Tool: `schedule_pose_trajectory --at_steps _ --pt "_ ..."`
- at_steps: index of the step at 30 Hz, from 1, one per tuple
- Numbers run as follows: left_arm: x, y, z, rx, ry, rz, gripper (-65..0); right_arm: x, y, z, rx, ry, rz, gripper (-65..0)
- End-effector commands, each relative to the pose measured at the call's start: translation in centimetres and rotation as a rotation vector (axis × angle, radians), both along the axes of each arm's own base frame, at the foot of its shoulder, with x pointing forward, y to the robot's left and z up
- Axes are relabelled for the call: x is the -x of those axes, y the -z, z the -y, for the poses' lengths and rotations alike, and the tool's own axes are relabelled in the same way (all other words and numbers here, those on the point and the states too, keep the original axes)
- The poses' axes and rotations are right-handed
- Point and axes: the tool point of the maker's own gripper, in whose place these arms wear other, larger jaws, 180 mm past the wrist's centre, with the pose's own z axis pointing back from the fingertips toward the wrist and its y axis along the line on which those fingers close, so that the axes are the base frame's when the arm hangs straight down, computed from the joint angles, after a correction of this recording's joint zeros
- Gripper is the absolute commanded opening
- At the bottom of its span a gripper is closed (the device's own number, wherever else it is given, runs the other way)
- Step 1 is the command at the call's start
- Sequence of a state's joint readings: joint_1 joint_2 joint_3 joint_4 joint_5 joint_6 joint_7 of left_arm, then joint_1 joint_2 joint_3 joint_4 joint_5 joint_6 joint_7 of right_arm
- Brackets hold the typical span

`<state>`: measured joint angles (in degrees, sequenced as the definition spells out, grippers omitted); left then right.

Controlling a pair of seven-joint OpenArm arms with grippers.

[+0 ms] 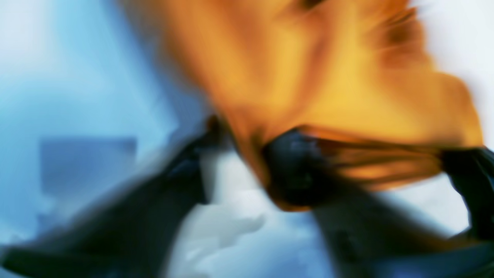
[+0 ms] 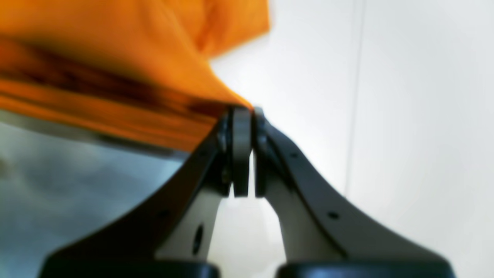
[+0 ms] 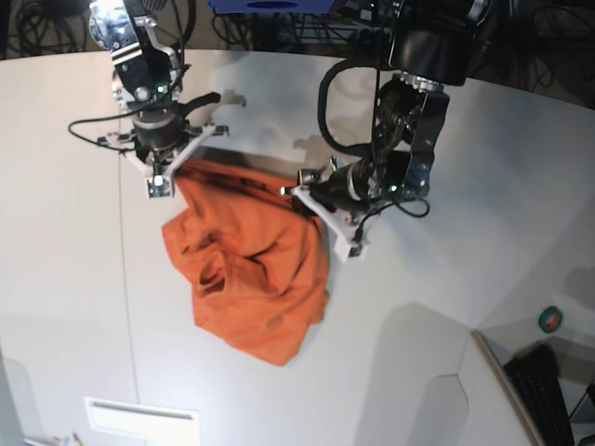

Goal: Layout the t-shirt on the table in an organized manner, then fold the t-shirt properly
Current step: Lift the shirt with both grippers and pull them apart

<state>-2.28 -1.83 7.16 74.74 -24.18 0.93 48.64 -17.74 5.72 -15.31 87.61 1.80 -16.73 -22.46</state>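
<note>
Orange cloth is pinched tight between the closed jaws of the right gripper, which clamps an upper edge of the t-shirt near the back left of the table. The left gripper sits at the shirt's opposite upper edge; its wrist view is smeared, with orange fabric against the dark fingers, and I cannot tell whether it grips or stands apart. From the two grippers the shirt hangs down bunched and wrinkled, its lower hem lying on the white table towards the front, beside a thin dark seam line.
</note>
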Motion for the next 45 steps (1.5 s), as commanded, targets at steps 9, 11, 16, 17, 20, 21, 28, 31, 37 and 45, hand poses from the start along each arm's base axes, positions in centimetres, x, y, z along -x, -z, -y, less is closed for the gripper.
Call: schedule_pose_trajectory --at_steps 9,11,16,17,20,21,28,31,37,45 --pt "2.6 -2.9 -8.1 -0.049 -0.218 0.098 -4.1 1.9 0.3 0.1 0.021 0.015 0.007 -65.0" --pt "3.2 -3.6 -10.1 -0.065 -0.267 0.118 -4.1 2.2 0.1 -0.1 0.016 0.014 0.009 -65.0" --pt "4.4 -5.1 -15.9 -0.127 -0.373 0.159 -4.4 2.3 -1.1 -1.5 -0.008 -0.022 0.035 -65.0" --pt "4.4 -5.3 -16.2 -0.126 -0.354 0.175 -5.8 2.4 -1.2 -2.1 -0.016 -0.034 0.038 -57.2" --pt "4.7 -5.7 -17.1 -0.124 -0.324 0.201 -22.5 2.9 -2.0 -3.9 -0.046 -0.076 0.058 -38.0" --pt "4.9 -5.6 -17.7 -0.128 -0.331 0.202 -30.4 3.1 -2.5 -4.2 -0.053 -0.09 0.08 -35.9" --pt "5.5 -5.3 -19.0 -0.137 -0.359 0.189 -65.0 3.3 -6.9 -3.7 -0.139 -0.132 0.396 -35.9" --pt "5.0 -4.7 -15.8 -0.098 -0.288 0.178 -65.0 1.1 -7.7 -2.8 -0.12 -0.121 0.436 -35.7" --pt "4.5 -4.0 -8.4 -0.014 -0.123 0.165 -65.0 -4.8 -7.4 -1.5 -0.1 -0.06 0.293 -35.0" --pt "4.9 -3.2 -2.8 0.069 -0.041 0.135 -65.0 -9.1 -6.3 -3.4 -0.338 0.016 0.046 -32.3"
